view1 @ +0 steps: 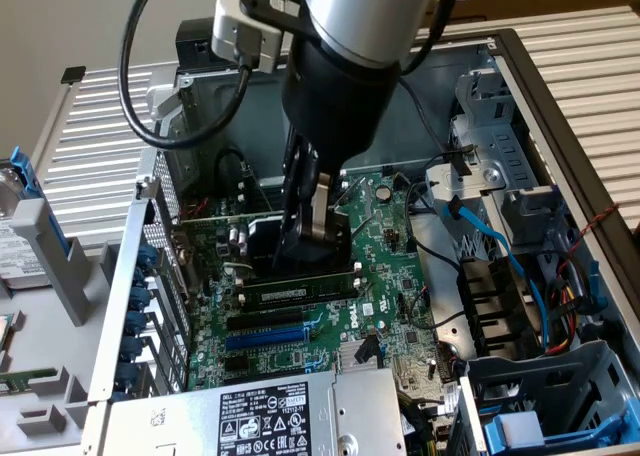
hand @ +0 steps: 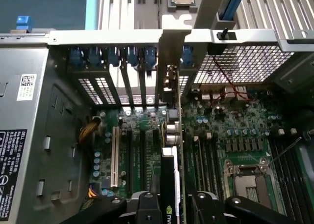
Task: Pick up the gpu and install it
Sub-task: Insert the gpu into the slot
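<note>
I have the gripper [hand: 174,205] closed partway on the gpu [hand: 169,172]. One finger sits on each flat face of the card, and the jaws are only as wide as the card is thick. In the wrist view the card is edge-on to me, a thin dark line with the black shroud on one side.

The relation I care about is the card's long axis. It runs straight away from the gripper toward the rear wall of the case [hand: 105,37] and ends at the silver bracket [hand: 172,47]. The bracket stands among the rear slot openings [hand: 131,89], in line with one gap between the blue clips. Its bent top tab rises above the case's rear rail, so I judge the card is not fully down (a judgement only, since the connector edge is hidden under the card).

In the exterior view, the gripper [view1: 316,214] reaches down from the arm into the open case and holds the gpu [view1: 300,248] low over the middle of the motherboard [view1: 390,276]. The power supply [view1: 270,421] lies nearer the camera.

The expansion slots [hand: 116,157] run parallel to the card, so the heading looks right. I cannot tell which slot lies directly beneath it.
</note>
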Robot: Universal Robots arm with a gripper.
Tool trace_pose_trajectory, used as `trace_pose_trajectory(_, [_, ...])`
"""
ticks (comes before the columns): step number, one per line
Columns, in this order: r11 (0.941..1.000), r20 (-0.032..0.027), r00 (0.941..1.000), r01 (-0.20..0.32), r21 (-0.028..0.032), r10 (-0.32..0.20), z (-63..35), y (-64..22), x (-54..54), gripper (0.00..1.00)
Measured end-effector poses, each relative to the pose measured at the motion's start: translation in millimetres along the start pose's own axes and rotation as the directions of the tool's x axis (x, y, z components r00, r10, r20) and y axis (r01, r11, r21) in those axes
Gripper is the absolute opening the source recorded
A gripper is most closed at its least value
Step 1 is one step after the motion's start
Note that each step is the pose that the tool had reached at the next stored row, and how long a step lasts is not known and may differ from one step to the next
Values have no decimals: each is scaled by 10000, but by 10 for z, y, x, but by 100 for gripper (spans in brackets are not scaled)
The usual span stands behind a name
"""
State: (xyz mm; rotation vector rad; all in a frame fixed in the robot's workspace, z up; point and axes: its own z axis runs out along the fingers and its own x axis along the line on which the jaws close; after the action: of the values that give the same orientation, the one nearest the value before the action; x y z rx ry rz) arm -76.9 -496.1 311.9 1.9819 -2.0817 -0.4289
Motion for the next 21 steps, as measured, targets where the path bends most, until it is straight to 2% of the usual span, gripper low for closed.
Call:
trace_pose_trajectory(9, [10000,-3,10000,4,0,-4,175,0,9,29])
trace_pose_trajectory(15, [10000,0,10000,3,1,-3,200,-5,9,29])
trace_pose_trajectory(21, [10000,2,10000,-9,4,9,307,-18,11,29])
